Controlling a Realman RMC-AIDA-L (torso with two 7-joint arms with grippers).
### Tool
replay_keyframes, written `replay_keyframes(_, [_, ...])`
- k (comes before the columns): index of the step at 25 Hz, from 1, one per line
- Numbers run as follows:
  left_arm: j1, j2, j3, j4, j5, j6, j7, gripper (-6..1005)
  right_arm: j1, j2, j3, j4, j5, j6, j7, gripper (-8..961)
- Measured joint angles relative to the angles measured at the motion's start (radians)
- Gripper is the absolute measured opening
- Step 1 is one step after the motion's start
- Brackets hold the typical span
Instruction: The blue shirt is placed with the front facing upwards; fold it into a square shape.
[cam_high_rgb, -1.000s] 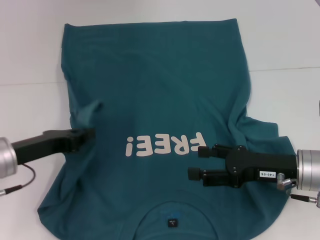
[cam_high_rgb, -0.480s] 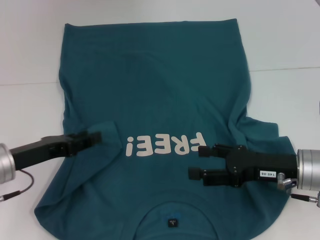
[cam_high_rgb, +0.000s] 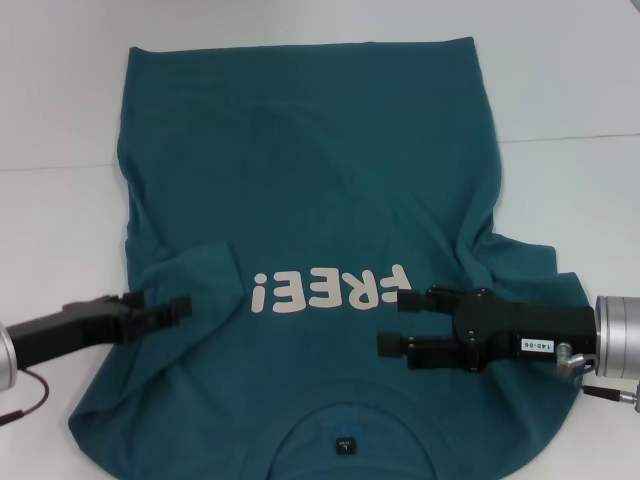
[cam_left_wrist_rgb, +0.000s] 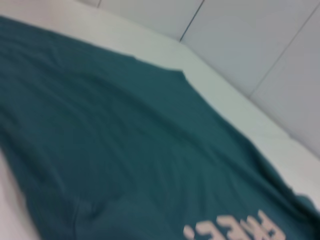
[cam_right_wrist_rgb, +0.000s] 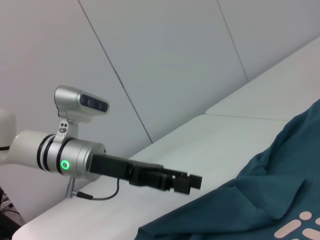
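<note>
Shirt (cam_high_rgb: 310, 190) sleeve folded in; left gripper (cam_high_rgb: 178, 306) fingers opening, empty; right gripper (cam_high_rgb: 400, 322) fingers spread above cloth. Risk: fold springs open, hem snags.

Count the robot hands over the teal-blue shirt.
2. The left hand hovers beside the folded-in sleeve of the dark teal-blue cotton T-shirt; the right hand, open, sits below the cream lettering.
</note>
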Motion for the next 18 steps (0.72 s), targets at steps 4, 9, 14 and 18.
replay_keyframes(4, [0.005,0.000,-0.004,0.001,0.045,0.001,-0.001,855,0.000,-0.001,0.000,-0.001,0.000,-0.001,0.002,944])
replay_keyframes(9, [0.018,-0.002,-0.006,0.004,0.065,-0.013,0.001,915,0.000,-0.001,-0.001,0.001,-0.001,-0.003,0.003,944])
replay_keyframes(14, [0.019,-0.002,-0.003,0.005,0.080,-0.015,0.001,928,0.000,-0.002,-0.002,0.002,-0.002,-0.003,0.003,944])
replay_keyframes(18, [0.020,-0.002,0.002,0.001,0.087,-0.010,0.002,920,0.000,-0.001,-0.002,0.001,-0.003,-0.003,0.003,944])
